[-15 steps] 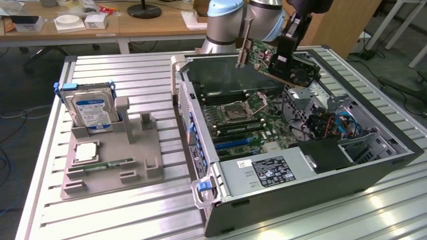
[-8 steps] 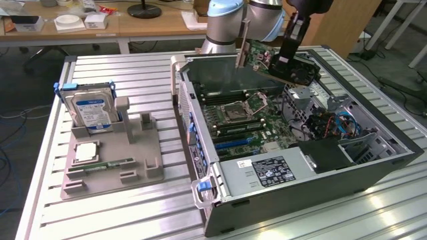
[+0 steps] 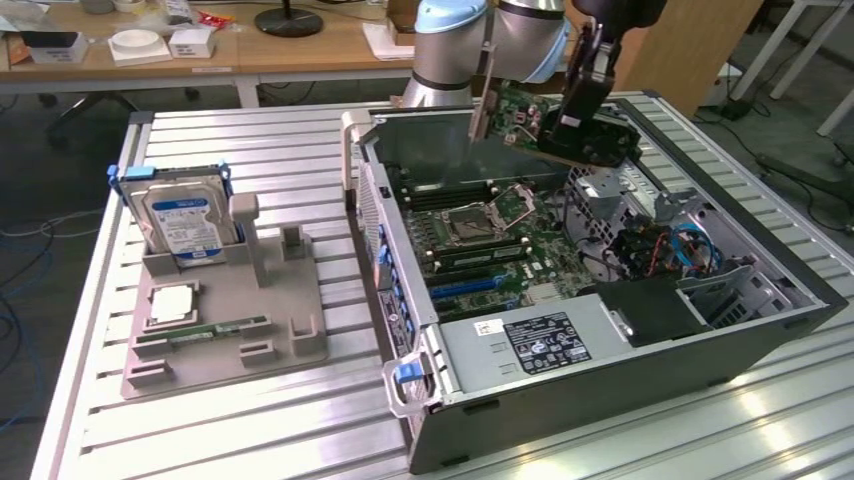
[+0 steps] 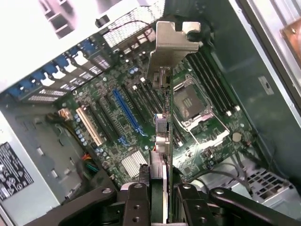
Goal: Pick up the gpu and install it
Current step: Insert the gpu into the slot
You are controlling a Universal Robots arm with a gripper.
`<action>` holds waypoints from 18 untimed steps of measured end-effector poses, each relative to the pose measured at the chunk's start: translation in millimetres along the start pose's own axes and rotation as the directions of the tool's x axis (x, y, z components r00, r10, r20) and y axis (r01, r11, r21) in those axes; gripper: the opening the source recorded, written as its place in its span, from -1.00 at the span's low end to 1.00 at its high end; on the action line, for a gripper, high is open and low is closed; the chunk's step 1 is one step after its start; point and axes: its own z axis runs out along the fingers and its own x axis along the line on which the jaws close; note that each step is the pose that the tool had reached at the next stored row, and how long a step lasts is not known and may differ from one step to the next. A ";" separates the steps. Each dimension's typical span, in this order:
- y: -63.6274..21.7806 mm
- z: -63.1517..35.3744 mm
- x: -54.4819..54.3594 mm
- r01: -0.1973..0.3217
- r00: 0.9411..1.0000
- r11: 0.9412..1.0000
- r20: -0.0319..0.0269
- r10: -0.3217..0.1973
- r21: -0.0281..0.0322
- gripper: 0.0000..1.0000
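Pincer (image 4: 159, 186) grips the gpu (image 4: 172, 47) — held above the open case (image 3: 601, 420).

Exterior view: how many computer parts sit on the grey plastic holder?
3. A boxy hard drive with blue-white label stands upright at its far end; a pale square chip lies flat in front; a narrow green memory stick lies nearest the camera. None looks hidden.

gpu (image 3: 521, 108): thin green-and-dark circuit card with silvery end bracket (image 4: 172, 49), clamped in the jaws near the middle of its length, standing on edge and tilted, in the air above the open computer case (image 3: 627, 400), toward its 12 o'clock end, clear of the motherboard (image 3: 497, 252).
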 end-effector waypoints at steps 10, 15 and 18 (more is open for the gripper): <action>0.0 0.5 0.0 0.168 0.986 0.986 -0.004 -0.168 0.000 -0.45; 0.0 0.7 0.0 0.248 0.969 0.969 -0.006 -0.248 0.000 -0.45; 0.0 1.0 0.0 0.302 0.953 0.953 -0.007 -0.302 0.000 -0.45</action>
